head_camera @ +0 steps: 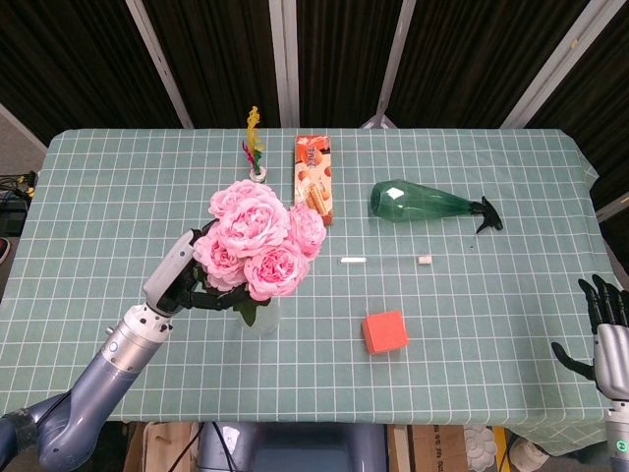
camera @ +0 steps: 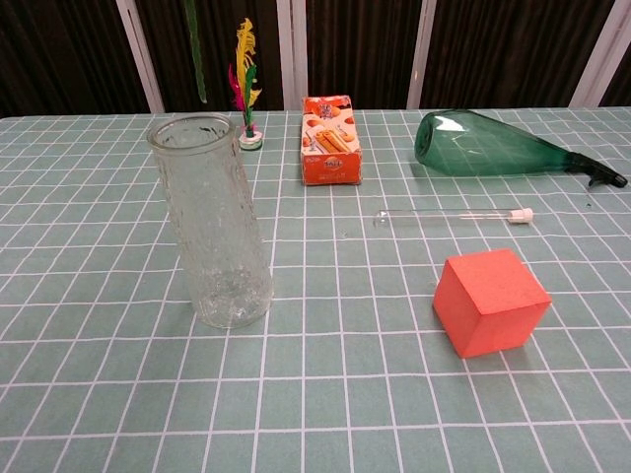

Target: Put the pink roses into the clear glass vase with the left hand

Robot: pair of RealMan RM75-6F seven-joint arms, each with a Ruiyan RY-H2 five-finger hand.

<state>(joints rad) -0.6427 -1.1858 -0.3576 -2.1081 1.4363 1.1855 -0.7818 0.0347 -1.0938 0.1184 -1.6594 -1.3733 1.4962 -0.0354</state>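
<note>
My left hand [head_camera: 182, 285] grips the stems of a bunch of pink roses [head_camera: 257, 239], lifted above the table. In the head view the blooms cover the mouth of the clear glass vase [head_camera: 261, 320], so only its base shows. The chest view shows the whole vase [camera: 210, 223] standing upright and empty, with a green stem tip [camera: 195, 49] hanging above it at the top edge. My right hand [head_camera: 607, 332] is at the table's near right corner, fingers spread, holding nothing.
An orange cube [head_camera: 384, 331] lies right of the vase. Further back are an orange snack box [head_camera: 314, 180], a green spray bottle [head_camera: 428, 205] on its side, a thin glass rod [head_camera: 385, 260] and a feather shuttlecock [head_camera: 256, 147].
</note>
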